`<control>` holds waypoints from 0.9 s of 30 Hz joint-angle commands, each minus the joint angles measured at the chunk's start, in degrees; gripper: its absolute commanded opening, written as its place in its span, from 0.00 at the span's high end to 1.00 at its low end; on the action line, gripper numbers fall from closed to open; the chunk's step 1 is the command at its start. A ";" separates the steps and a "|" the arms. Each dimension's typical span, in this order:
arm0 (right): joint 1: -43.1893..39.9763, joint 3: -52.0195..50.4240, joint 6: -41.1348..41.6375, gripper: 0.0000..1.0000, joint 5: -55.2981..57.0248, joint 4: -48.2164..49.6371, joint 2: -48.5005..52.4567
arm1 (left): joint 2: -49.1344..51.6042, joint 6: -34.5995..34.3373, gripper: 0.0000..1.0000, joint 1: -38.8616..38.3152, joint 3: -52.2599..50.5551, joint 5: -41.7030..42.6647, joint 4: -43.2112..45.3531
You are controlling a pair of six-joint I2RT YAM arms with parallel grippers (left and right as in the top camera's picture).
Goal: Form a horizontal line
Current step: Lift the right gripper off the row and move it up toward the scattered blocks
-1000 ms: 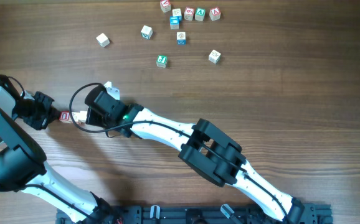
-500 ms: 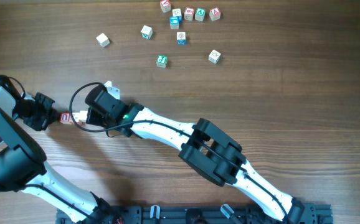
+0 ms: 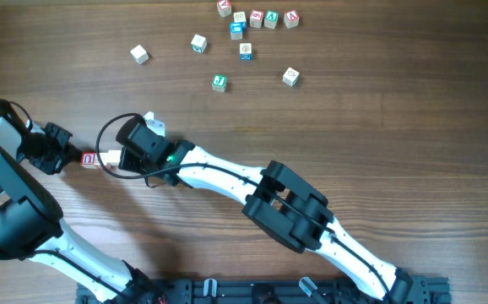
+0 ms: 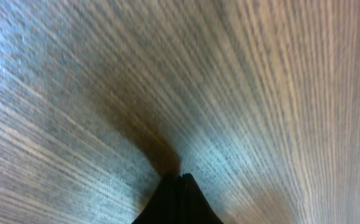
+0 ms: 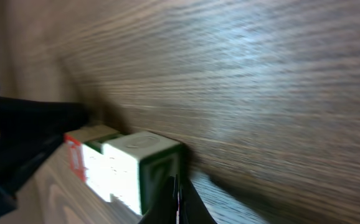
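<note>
My horizontal line is a short row of tiny pale wooden cubes lying flat on the wood, touching side by side, red-marked at one end, green-marked at the other.

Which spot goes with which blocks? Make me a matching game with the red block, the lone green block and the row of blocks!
Things:
1. red block
2. lone green block
3. row of blocks

Places:
a. at the top of the picture
b. between the left pincer and the right pincer
c. by itself, below the scattered blocks

Pairs: 1-b, 2-c, 3-a
</note>
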 commanded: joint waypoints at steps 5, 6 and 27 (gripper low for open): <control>-0.98 0.61 3.50 0.95 0.61 -6.69 -0.37 | 0.59 -3.10 0.96 0.11 -0.39 0.87 2.62; -1.36 0.61 3.43 0.95 0.59 -7.43 -0.76 | 0.59 -3.08 0.96 0.37 -0.39 1.70 2.80; -11.69 0.61 -10.64 0.95 -10.29 7.02 -1.40 | 0.59 -1.36 0.96 3.32 -0.39 7.26 7.17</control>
